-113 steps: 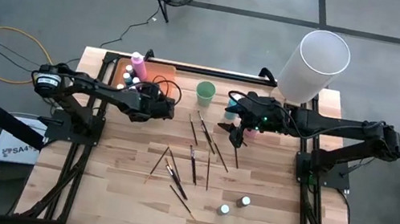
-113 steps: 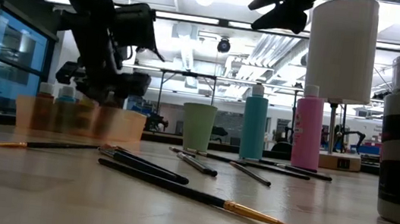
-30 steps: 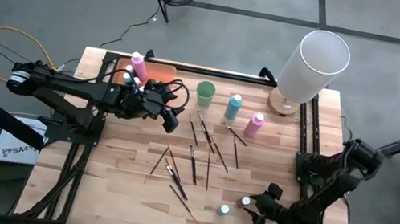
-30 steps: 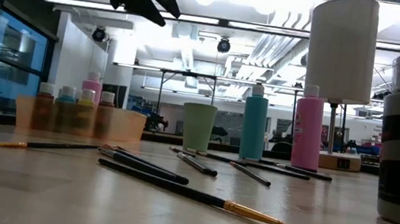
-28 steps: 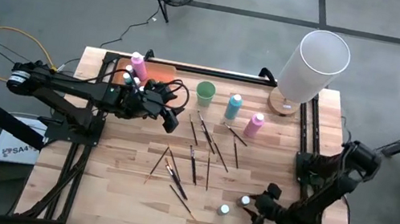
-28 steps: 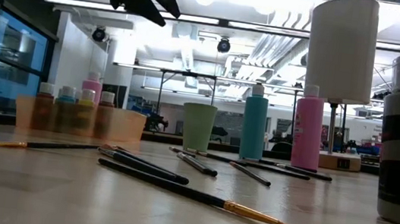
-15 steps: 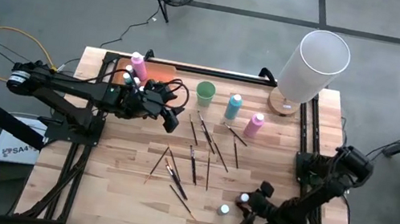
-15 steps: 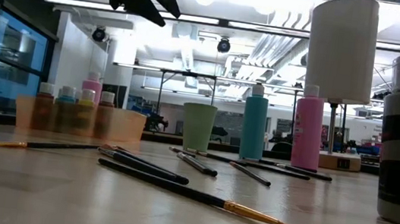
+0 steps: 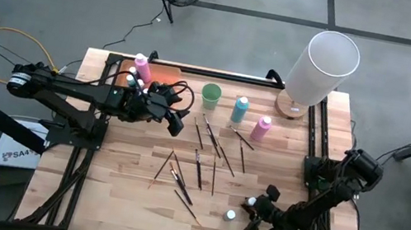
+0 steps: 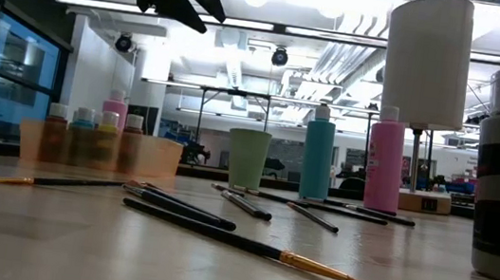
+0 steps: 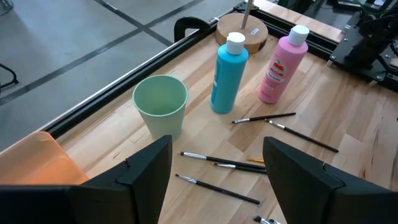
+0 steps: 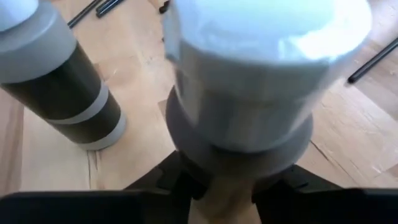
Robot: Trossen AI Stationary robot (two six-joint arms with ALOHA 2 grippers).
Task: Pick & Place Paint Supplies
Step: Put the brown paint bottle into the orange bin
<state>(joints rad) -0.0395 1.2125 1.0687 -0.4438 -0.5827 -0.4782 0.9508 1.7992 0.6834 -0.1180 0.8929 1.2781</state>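
right gripper (image 9: 258, 217) of mine is low at the near right part of the table (image 9: 116, 200), with one small paint bottle (image 12: 249, 93) directly in front of it, so close that its pale cap fills most of my right wrist view. whether i am pinching this bottle or only standing around it, i cannot tell. a second small bottle (image 9: 230, 215), dark with grey bands and a pale cap, stands upright just beside it, a little more toward the middle of the table, not touching the first one.

my left gripper (image 11: 214, 163) hangs above the far left part of the table, near the orange tray (image 9: 166, 73), with its two fingers (image 11: 146, 171) spread wide and nothing between them. small bottles stand inside the tray, and also one taller pink bottle (image 9: 142, 65).

green cup (image 9: 211, 93) is upright at the far middle of the table. beside it, toward the right, stands the blue bottle (image 9: 240, 108), and next to that the second pink bottle (image 9: 261, 128); the three are near each other but apart. thin dark brushes (image 9: 197, 164) lie scattered flat on the wood in the middle, between the cup and the two small bottles; some cross each other. behind the blue and pink bottles, at the far right corner, a big white cylinder (image 9: 322, 66) stands on a round wooden base
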